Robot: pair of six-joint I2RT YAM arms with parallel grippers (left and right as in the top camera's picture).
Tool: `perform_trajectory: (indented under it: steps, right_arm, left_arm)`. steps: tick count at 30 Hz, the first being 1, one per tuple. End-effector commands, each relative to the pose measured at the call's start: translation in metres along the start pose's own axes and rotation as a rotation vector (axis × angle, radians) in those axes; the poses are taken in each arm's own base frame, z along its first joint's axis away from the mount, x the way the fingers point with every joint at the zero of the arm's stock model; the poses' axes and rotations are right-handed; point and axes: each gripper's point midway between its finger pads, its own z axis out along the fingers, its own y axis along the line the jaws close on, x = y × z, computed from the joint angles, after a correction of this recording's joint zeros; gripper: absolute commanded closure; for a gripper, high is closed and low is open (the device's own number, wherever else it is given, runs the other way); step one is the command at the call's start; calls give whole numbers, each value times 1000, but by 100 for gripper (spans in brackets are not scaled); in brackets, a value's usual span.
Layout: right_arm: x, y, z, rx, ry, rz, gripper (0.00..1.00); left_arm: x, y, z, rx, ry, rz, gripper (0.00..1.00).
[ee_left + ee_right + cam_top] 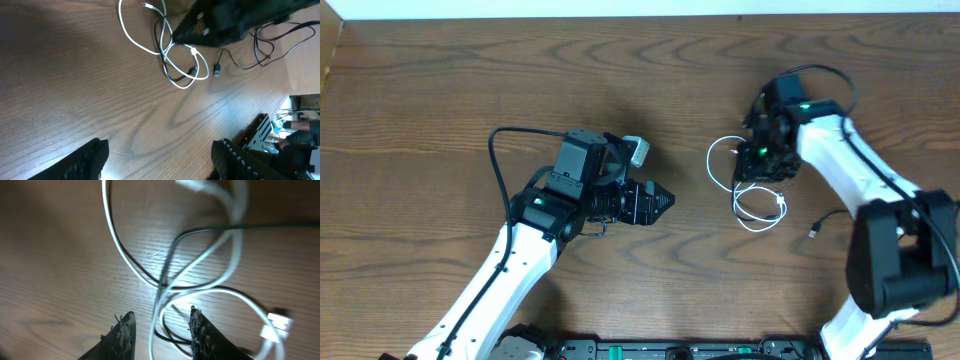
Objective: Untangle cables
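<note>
The white cable (757, 213) and the black cable (817, 230) lie looped through each other on the wooden table at right. My right gripper (760, 165) hovers over the tangle. In the right wrist view it (161, 317) is open, with a strand of the white cable (120, 250) running between its fingers and the black cable (210, 229) crossing just ahead. My left gripper (670, 200) is open over bare wood at centre. In the left wrist view it (160, 155) holds nothing, and the white cable (150, 47) and black cable (240, 62) lie ahead of it.
The white cable's plug (275, 325) lies to the right of my right fingers. The black cable's plug end (218, 70) rests loose on the wood beside the tangle. A metal frame (260, 135) stands at the table's near edge.
</note>
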Motion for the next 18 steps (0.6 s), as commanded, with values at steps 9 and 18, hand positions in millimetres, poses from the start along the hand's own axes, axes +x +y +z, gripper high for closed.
perform_trajectory:
  steps: [9, 18]
  right_arm:
    - [2, 16, 25, 115, 6, -114, 69]
    - [-17, 6, 33, 193, -104, -86, 73]
  left_arm:
    - [-4, 0, 0, -8, -4, 16, 29]
    - [-4, 0, 0, -8, -4, 16, 30]
